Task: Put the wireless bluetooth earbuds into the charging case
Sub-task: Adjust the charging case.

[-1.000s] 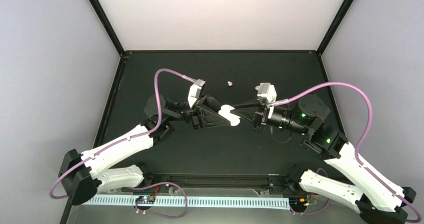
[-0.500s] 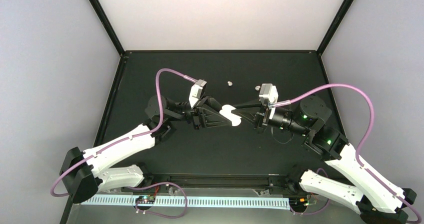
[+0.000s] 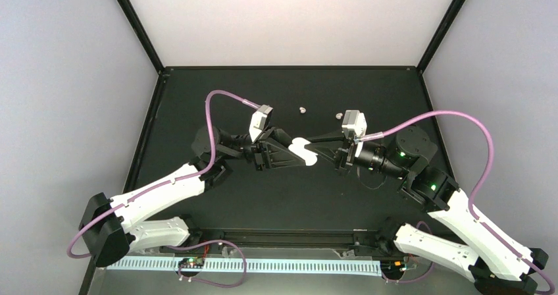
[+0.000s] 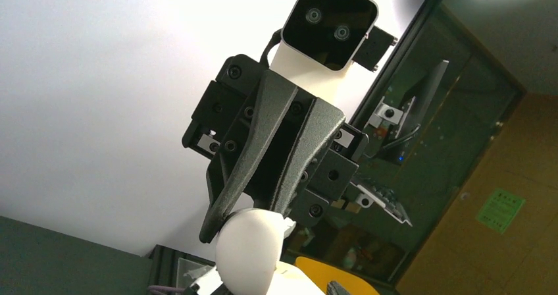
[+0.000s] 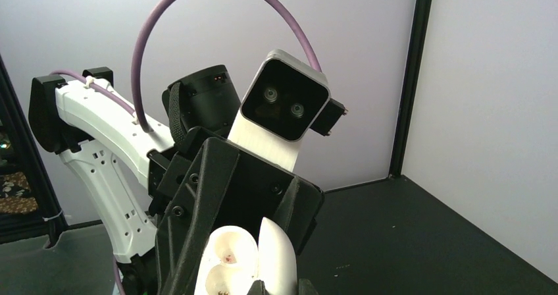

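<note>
- Grip first: the left gripper (image 3: 293, 153) is clenched around the body of the charging case (image 3: 303, 149), holding it off the table at the centre of the overhead frame.
- Opposite it, the right gripper (image 3: 320, 151) is closed to a narrow point, its tips against the case's lid (image 5: 276, 252). Whether it pinches the lid's rim or only presses on it, I cannot tell.
- At lower centre of the right wrist view the case stands open. Its two sockets (image 5: 224, 259) face the lens and look empty, with the lid swung up just beside them.
- Change over the last second is slight: the case has kept its spot, while both wrists have crept a little toward the right of the overhead frame.
- That creep has uncovered the right earbud (image 3: 338, 115). It was half hidden by the right wrist camera (image 3: 353, 120) a second ago and now lies clear, just left of it.
- Further left, in the upper centre, the left earbud (image 3: 302, 110) has not moved.
- Both buds lie loose on the black table (image 3: 181, 91), beyond the grippers and apart from the case.
- For the task this reads as a hold, not progress: opening looks done and insertion has not begun. With both grippers busy at the case, I judge the right one must let go to fetch a bud.
</note>
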Controlling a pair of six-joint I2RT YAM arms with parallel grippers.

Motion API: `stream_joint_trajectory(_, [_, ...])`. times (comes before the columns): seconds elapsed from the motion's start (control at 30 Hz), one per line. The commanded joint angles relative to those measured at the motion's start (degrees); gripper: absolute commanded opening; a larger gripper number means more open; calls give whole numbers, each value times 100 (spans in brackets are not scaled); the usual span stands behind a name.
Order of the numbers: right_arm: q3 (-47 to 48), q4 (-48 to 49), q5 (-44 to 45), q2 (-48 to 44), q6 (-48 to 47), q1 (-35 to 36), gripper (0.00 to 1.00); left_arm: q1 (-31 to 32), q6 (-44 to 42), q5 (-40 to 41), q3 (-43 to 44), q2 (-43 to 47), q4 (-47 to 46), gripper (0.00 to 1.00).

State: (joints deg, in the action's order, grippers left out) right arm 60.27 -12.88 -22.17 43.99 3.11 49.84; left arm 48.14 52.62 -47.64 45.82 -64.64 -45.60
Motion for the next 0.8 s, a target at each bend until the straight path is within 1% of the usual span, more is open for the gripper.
stream_joint_trajectory(0.0, [-37, 229, -15, -83, 12, 21, 1, 47, 16, -17, 8, -44, -207, 32])
stream_joint_trajectory(0.07, [-39, 247, -15, -83, 18, 25, 1, 56, 11, -18, 6, -49, -219, 32])
stream_joint_trajectory(0.17, [-52, 271, -14, -83, 23, 23, 1, 69, 4, -14, 2, -67, -211, 39])
stream_joint_trajectory(0.4, [-54, 289, -19, -82, 14, 25, 1, 82, -24, -11, 12, -88, -203, 40])
stream_joint_trajectory(0.47, [-56, 278, -19, -83, 14, 25, 1, 82, -24, -9, 14, -92, -212, 38])
stream_joint_trajectory(0.63, [-56, 278, -28, -79, 15, 25, 1, 93, -30, -9, 23, -87, -254, 28])
stream_joint_trajectory(0.77, [-67, 280, -41, -79, 25, 23, 1, 90, -46, -9, 18, -83, -266, 22])
